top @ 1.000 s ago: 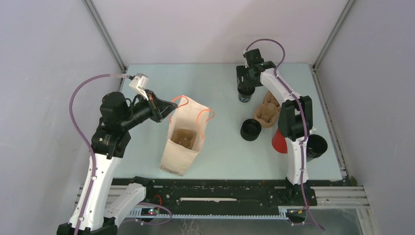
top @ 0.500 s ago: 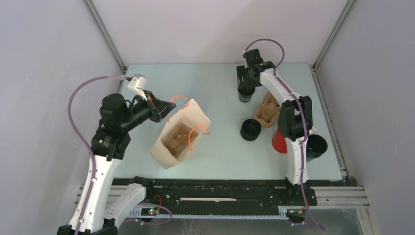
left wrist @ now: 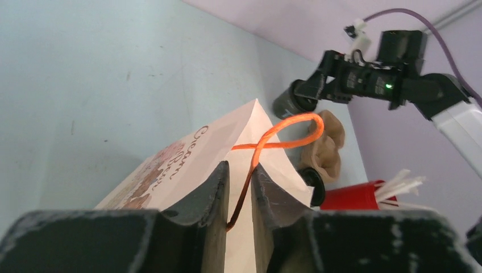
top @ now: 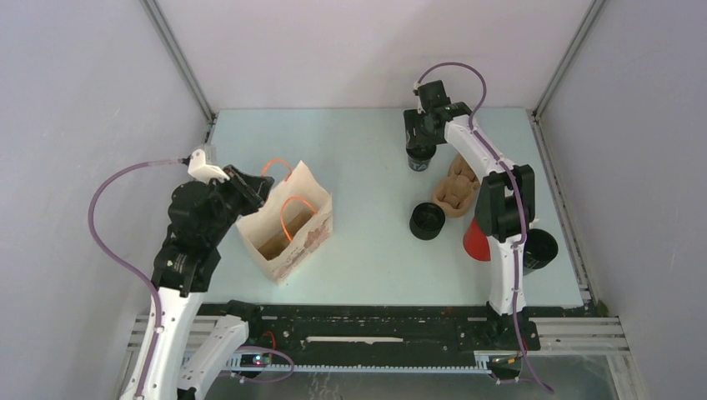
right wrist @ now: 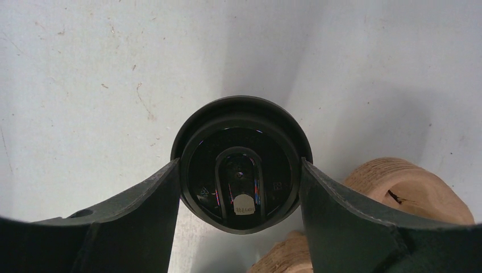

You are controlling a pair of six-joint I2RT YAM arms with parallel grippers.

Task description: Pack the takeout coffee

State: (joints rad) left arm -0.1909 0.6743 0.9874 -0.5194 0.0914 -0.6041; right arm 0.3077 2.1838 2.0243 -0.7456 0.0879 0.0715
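The takeout coffee, a black cup with a black lid, stands on the table at the back right. My right gripper hangs over it, and both fingers press the sides of the lid. A white paper bag with orange handles stands open at the left, a brown carrier inside it. My left gripper is at the bag's rear rim. Its jaws stand slightly apart, and an orange handle runs loose between them.
A brown pulp cup carrier lies just right of the takeout coffee, close to my right fingers. An open black cup, a red cup of white sticks and another black cup sit nearer the right arm.
The left arm has drawn back to the left, and the bag has swung round and shifted left with it. The left jaws have parted a little. The right jaws have closed in on the cup.
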